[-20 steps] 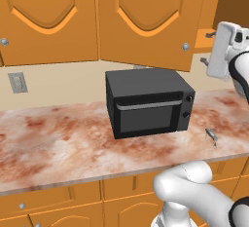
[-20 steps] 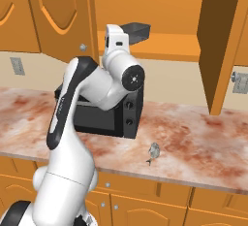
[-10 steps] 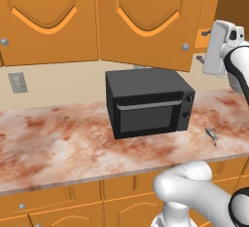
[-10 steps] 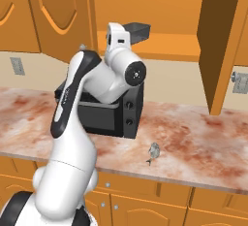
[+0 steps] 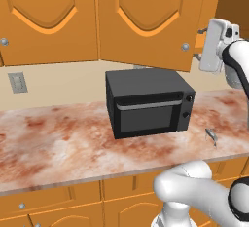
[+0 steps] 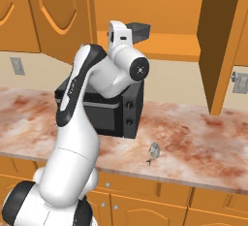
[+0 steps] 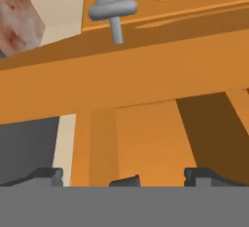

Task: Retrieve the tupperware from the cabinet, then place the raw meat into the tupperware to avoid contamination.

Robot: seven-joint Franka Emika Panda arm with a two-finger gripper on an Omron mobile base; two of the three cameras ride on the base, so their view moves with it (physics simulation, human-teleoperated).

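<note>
My gripper (image 5: 198, 43) hangs open high on the right, fingers pointing left, close to the round silver knob (image 5: 185, 47) of a partly open door of the orange cabinet (image 5: 146, 16). In the hand view that knob (image 7: 113, 9) sits just above the door's lower edge, and nothing lies between my fingertips (image 7: 46, 175). From the right, my gripper (image 6: 144, 26) is level with the open cabinet's bottom shelf (image 6: 169, 43), whose door (image 6: 220, 45) stands swung out. The raw meat (image 5: 210, 136) (image 6: 153, 151), a small greyish piece, lies near the counter's front edge. The tupperware is the dark grey box on the open cabinet's shelf.
A black microwave (image 5: 146, 102) (image 6: 118, 108) stands on the marbled counter (image 5: 58, 143) below the gripper. Wall outlets (image 5: 17, 82) (image 6: 240, 82) sit on the beige backsplash. Orange drawer fronts (image 5: 48, 199) run under the counter.
The hand has edged a little to the left and up, closer to the partly open door's knob. Its jaws stay open; the meat and microwave have not moved.
</note>
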